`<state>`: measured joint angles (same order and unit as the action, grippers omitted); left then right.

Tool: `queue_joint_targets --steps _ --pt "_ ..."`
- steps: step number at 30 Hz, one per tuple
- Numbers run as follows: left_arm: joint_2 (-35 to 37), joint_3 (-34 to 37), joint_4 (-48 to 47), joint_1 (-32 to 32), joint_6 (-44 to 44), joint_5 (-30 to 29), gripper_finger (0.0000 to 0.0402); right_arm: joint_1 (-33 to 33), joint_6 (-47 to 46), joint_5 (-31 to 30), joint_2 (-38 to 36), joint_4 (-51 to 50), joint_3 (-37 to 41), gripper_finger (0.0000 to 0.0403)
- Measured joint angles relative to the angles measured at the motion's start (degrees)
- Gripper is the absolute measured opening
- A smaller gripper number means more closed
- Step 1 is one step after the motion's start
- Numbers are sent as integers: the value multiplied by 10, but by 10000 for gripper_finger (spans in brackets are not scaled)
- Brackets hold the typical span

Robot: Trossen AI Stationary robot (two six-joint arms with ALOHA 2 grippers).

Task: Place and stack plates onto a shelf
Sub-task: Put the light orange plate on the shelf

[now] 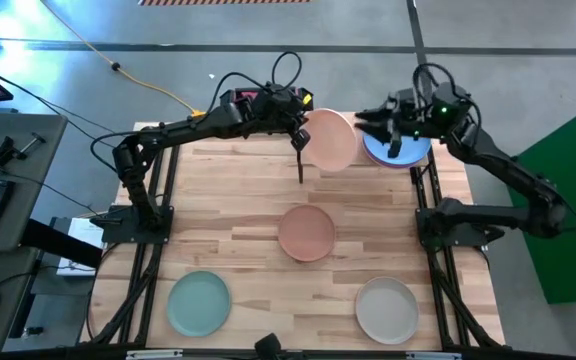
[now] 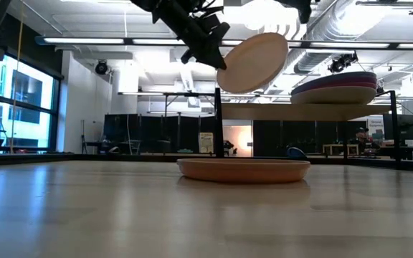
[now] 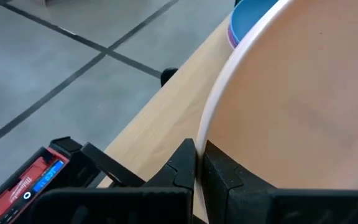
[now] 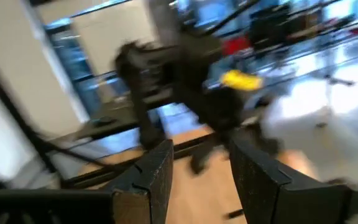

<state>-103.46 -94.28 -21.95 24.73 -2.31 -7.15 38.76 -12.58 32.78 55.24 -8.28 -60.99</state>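
Observation:
My left gripper point(image 1: 302, 128) is shut on a pale peach plate point(image 1: 332, 140), which it holds in the air over the left part of the shelf point(image 2: 285, 112) at the table's far edge. A stack with a blue plate point(image 1: 400, 150) on top and a purple one below rests on the shelf's right part. My right gripper point(image 1: 386, 124) hovers open over that stack, touching nothing. On the tabletop lie a terracotta plate point(image 1: 306, 232) in the middle, a mint green plate point(image 1: 199, 303) near left and a beige plate point(image 1: 386, 310) near right. My left gripper pinches the peach plate's rim point(image 3: 199, 155) between its two fingers, at the edge toward the table's left. The fingers come from the table's left, slanting down. The plate point(image 2: 253, 63) is lifted clear and tilted, its held edge lower and its far edge higher.
The shelf stands on thin black legs point(image 2: 219, 129) above the tabletop. A red tool battery point(image 3: 33, 183) shows under the left wrist. Bare wood lies between the three plates on the tabletop point(image 1: 238, 200).

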Motion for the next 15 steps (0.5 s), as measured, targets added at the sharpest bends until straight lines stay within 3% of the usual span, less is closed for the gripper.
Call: queue_joint_targets --steps 4,7,11,15 --pt "0 0 -10 0 3 0 0 -44 -21 0 3 -34 0 142" --pt "0 0 -15 0 15 0 0 -76 -37 -38 1 -83 0 142" --pt "0 0 -23 -1 28 5 0 -119 -45 -125 -4 -150 -4 142" --pt "0 0 -31 -1 36 13 0 -152 -41 -258 1 -241 -40 142"
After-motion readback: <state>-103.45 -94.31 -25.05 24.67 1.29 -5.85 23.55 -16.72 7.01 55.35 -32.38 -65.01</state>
